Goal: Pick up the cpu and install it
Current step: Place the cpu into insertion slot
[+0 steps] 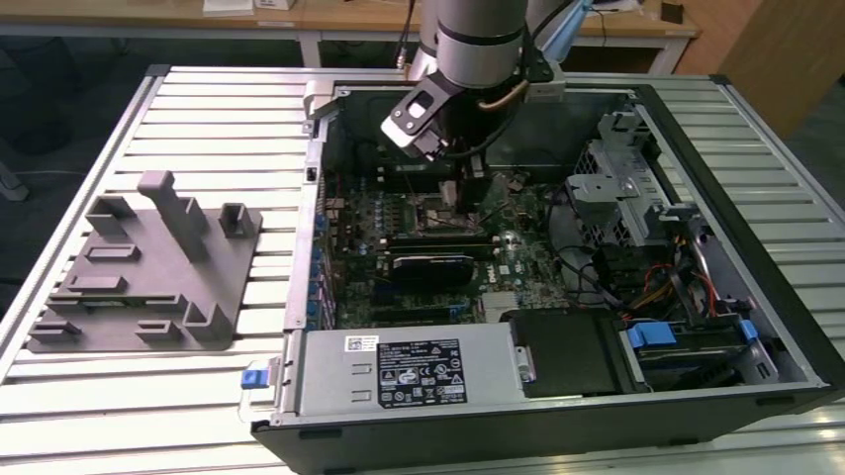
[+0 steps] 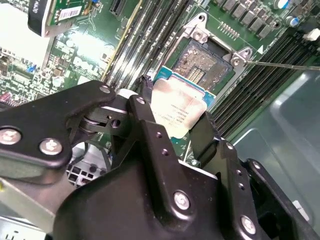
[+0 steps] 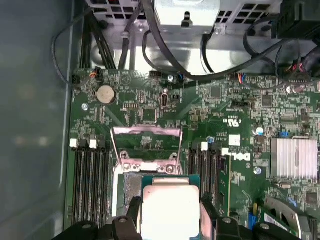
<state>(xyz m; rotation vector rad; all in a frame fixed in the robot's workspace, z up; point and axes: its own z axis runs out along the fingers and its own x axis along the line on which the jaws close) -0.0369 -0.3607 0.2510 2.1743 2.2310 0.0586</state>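
Several printed marks show on my feed, and I spell none out. There is faint dark print on the silvery-topped, green-rimmed flat square cpu (image 2: 177, 102). White lettering sits on the green motherboard (image 3: 225, 105) beside the black memory slots (image 3: 205, 165). A black-and-white sticker (image 1: 422, 374) is on the grey metal power supply box (image 1: 330, 386) at the near end of the open black computer case (image 1: 793, 327).

My claw (image 2: 175, 112) is closed part-way, its black metal fingers (image 2: 152, 137) pinching the cpu by two opposite edges. In the first wrist view the claw (image 3: 170, 217) holds the cpu (image 3: 170, 205) over the near half of the grey cpu socket (image 3: 131, 185). The socket's steel load plate (image 3: 145, 131) is swung up open on the far side.

In the exterior view the grey robot arm (image 1: 462, 59) reaches down into the case over the far middle of the board. The grey plastic holder block (image 1: 145, 267) lies well apart on the white slatted table (image 1: 79, 406), on the exterior view's left.

The cpu hangs above the socket and does not touch it. Its near edge is cut off in the first wrist view. In the second wrist view the cpu covers the near edge of the socket (image 2: 200, 65).
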